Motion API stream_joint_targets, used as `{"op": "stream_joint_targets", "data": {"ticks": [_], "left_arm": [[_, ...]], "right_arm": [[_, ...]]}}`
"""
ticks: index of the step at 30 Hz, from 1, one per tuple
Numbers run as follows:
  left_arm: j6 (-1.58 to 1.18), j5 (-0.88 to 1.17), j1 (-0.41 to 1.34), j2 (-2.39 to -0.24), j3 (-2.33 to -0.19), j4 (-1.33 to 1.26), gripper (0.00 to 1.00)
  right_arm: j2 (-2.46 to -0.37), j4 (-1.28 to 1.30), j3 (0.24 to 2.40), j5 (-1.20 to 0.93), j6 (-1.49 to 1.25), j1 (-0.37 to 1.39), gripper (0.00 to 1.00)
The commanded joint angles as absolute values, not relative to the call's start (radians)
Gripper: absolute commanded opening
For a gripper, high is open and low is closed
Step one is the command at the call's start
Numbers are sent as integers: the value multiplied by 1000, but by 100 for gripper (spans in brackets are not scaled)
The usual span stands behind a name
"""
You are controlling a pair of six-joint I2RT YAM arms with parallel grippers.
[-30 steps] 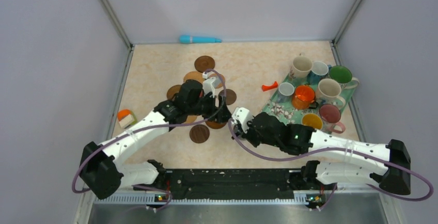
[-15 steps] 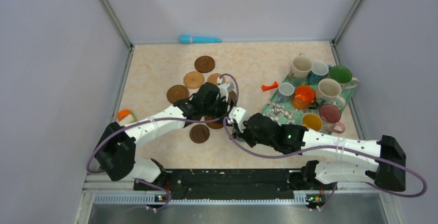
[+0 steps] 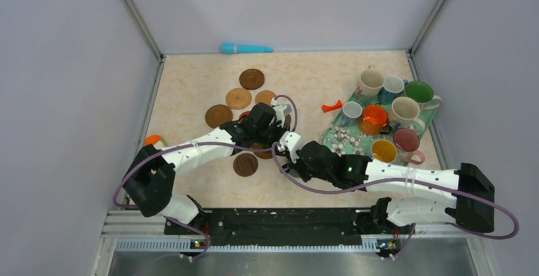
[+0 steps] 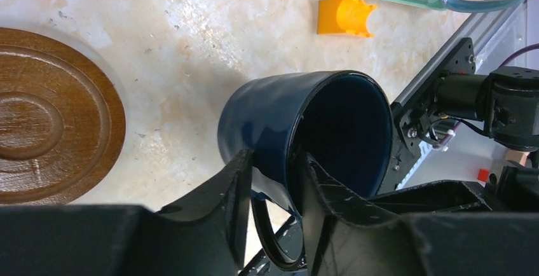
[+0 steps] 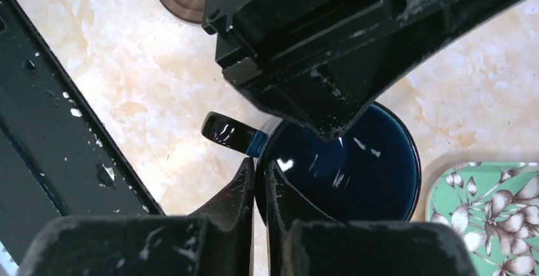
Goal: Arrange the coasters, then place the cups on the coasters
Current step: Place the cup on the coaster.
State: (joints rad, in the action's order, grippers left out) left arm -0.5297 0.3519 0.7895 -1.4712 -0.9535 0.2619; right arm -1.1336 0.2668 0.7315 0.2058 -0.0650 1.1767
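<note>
A dark blue cup (image 4: 279,123) hangs between both grippers, just right of the coaster cluster. My left gripper (image 4: 274,161) straddles its wall beside the handle, one finger inside and one outside, both closing on it. My right gripper (image 5: 260,168) is shut on the rim of the same cup (image 5: 356,161) next to the handle. Several brown coasters (image 3: 238,98) lie spread around mid-table. A dark one (image 3: 245,165) lies nearer me, and a large ridged one (image 4: 38,117) lies beside the cup. Several more cups (image 3: 404,109) stand on the teal floral tray (image 3: 340,137).
A small red-orange piece (image 3: 330,106) lies left of the tray. A teal pen-like object (image 3: 246,48) rests along the back wall. An orange block (image 3: 152,140) sits by the left wall. The black base rail (image 3: 286,219) runs along the near edge.
My left gripper has swung right from over the coasters to the blue cup and narrowed its jaws around the wall. The right arm has edged left with the cup.
</note>
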Motion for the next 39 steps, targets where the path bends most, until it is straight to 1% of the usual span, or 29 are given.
{"op": "stream_joint_targets", "data": {"ticks": [1, 6, 7, 10, 11, 14, 17, 20, 22, 24, 28, 31, 33, 36, 39], "left_arm": [[-524, 357, 796, -1487, -993, 283, 30], [-525, 348, 797, -1497, -1015, 309, 3], [-525, 346, 797, -1497, -1019, 313, 0], [-526, 333, 797, -1496, -1032, 320, 0], [-527, 319, 796, -1495, -1038, 327, 0], [-521, 244, 797, -1490, -1073, 384, 0], [-506, 137, 794, -1481, -1127, 449, 0], [-500, -17, 788, -1486, -1201, 522, 0], [-485, -108, 775, -1498, -1246, 562, 0], [-462, -151, 747, -1513, -1291, 584, 0], [-340, -211, 636, -1563, -1418, 622, 0], [-217, -214, 538, -1620, -1503, 591, 0], [-172, -164, 459, -1674, -1570, 589, 0], [-145, -62, 355, -1785, -1725, 646, 0], [-60, -19, 304, -1876, -1855, 636, 0]], "right_arm": [[-1131, 135, 732, 279, -77, 1188, 0], [-1150, 139, 731, 280, -101, 1188, 0], [-1149, 145, 734, 278, -105, 1189, 0], [-1134, 167, 742, 279, -122, 1188, 5], [-1125, 178, 746, 283, -131, 1188, 10], [-1084, 229, 762, 309, -174, 1188, 29], [-1022, 277, 770, 327, -213, 1189, 53], [-948, 307, 765, 345, -247, 1189, 69], [-896, 338, 759, 404, -305, 1187, 89], [-839, 357, 752, 450, -350, 1188, 99], [-781, 358, 727, 463, -399, 1186, 99], [-790, 380, 725, 485, -406, 1187, 99], [-807, 400, 728, 503, -406, 1186, 99], [-835, 444, 750, 515, -422, 1187, 99], [-856, 463, 765, 488, -433, 1187, 99]]}}
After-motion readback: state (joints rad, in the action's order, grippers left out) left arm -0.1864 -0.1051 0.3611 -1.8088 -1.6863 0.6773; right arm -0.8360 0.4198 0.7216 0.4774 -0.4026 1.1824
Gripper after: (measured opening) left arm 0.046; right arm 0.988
